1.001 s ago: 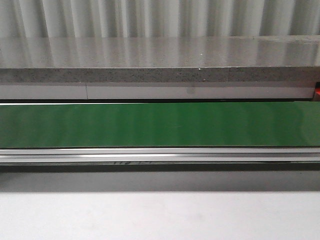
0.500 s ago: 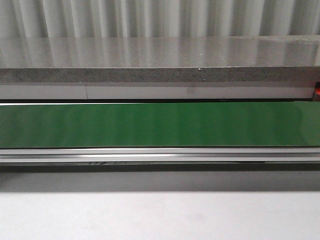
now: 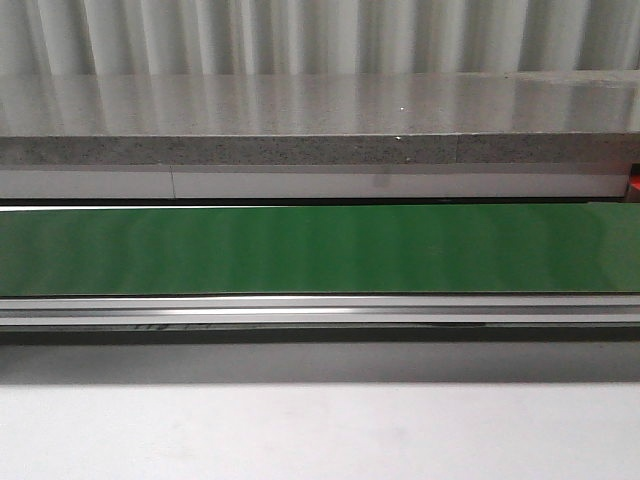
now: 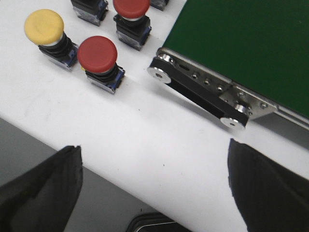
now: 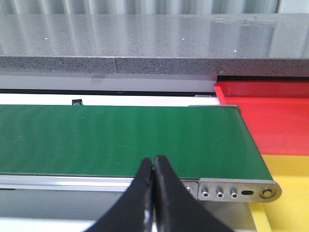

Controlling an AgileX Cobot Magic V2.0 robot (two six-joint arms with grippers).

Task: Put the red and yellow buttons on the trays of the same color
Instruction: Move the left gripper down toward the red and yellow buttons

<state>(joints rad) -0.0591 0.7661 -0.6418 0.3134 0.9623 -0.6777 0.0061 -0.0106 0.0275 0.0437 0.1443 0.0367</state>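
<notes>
A grey speckled stone ledge (image 3: pixel 320 150) runs the full width of the front view, with a corrugated wall behind it. Below it lies a long green belt (image 3: pixel 320 250), bordered on the near side by a metal rail (image 3: pixel 320 310), and nearest the camera is the white tabletop (image 3: pixel 320 430). Neither arm shows in the front view.

In the right wrist view the belt ends at a rounded metal end piece (image 5: pixel 241 192). Just beside that end sit the red tray (image 5: pixel 270 116) and, nearer the camera, the yellow tray (image 5: pixel 289 193); the two touch along one edge. No button can be seen on the visible part of either tray. The right claw (image 5: pixel 153 164) hangs over the near edge of the belt with its two dark fingers pressed together and nothing between them.

In the left wrist view the other end of the belt shows a black side plate with silver rollers (image 4: pixel 198 92). Beside it on the white tabletop stand the buttons, each on a dark base: a yellow button (image 4: pixel 44 26), a red button (image 4: pixel 97 52) close to it, and a second red button (image 4: pixel 131 7) nearer the belt, cut off by the picture's edge. Parts of two more bases show at that edge. The left claw (image 4: pixel 154 188) is spread wide, its fingers (image 4: pixel 48 188) far apart, holding nothing, and it is apart from the buttons.
</notes>
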